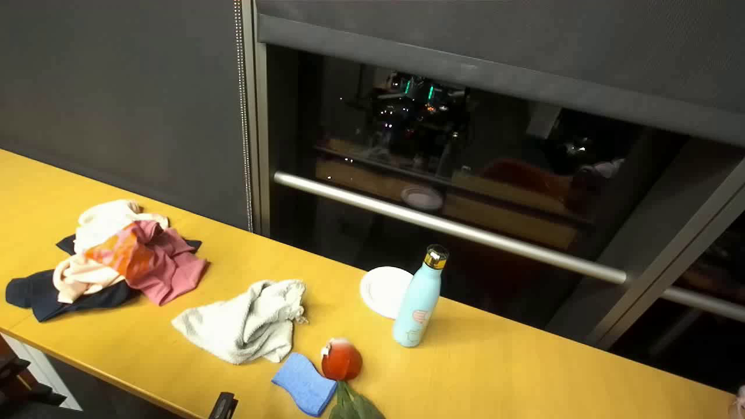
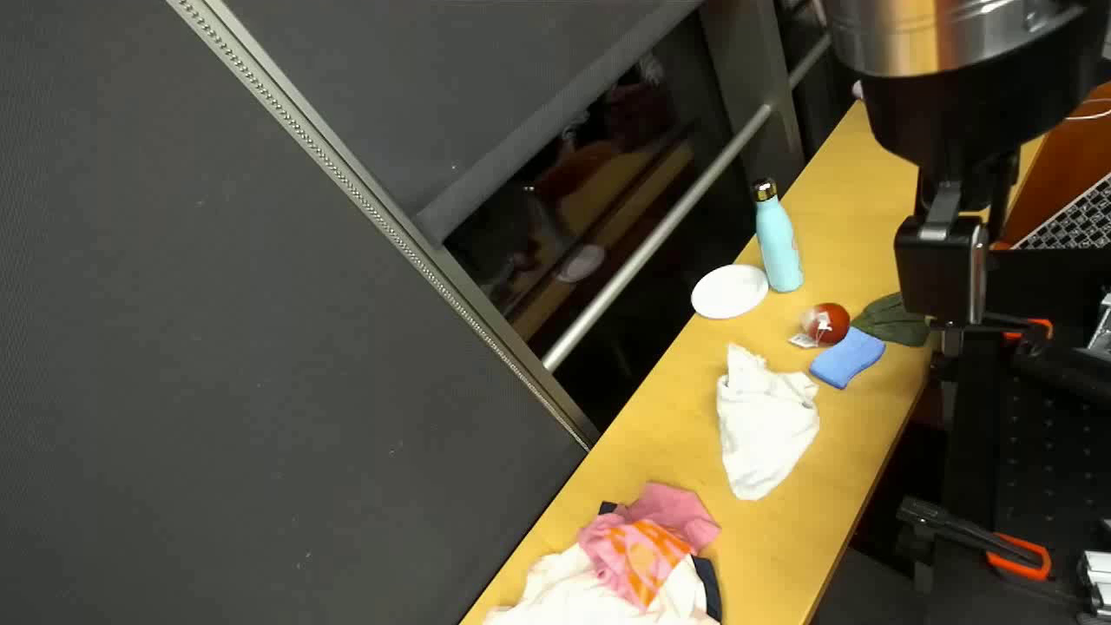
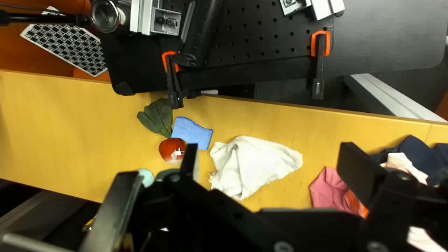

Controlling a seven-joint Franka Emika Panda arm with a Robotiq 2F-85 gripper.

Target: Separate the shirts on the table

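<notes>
A heap of shirts lies on the yellow table [image 1: 524, 372] at its left in an exterior view. A pink shirt [image 1: 174, 270] with an orange patterned part [image 1: 122, 253] lies on top, against a cream shirt [image 1: 102, 230] and over a dark navy garment [image 1: 87, 302]. The heap also shows in an exterior view as pink cloth [image 2: 677, 512] and cream cloth [image 2: 573, 595], cut by the frame's bottom. In the wrist view the pink shirt [image 3: 327, 189] and navy cloth [image 3: 416, 148] are partly hidden behind a finger. My gripper [image 3: 269, 148] is open and empty, high above the table.
A crumpled white towel [image 1: 250, 323] lies beside the heap. Farther along are a blue sponge [image 1: 305, 384], a red round object [image 1: 341, 361], green leaves [image 1: 355, 404], a white plate [image 1: 384, 291] and an upright light-blue bottle [image 1: 416, 308]. Black clamps [image 3: 318, 70] project near the table's edge.
</notes>
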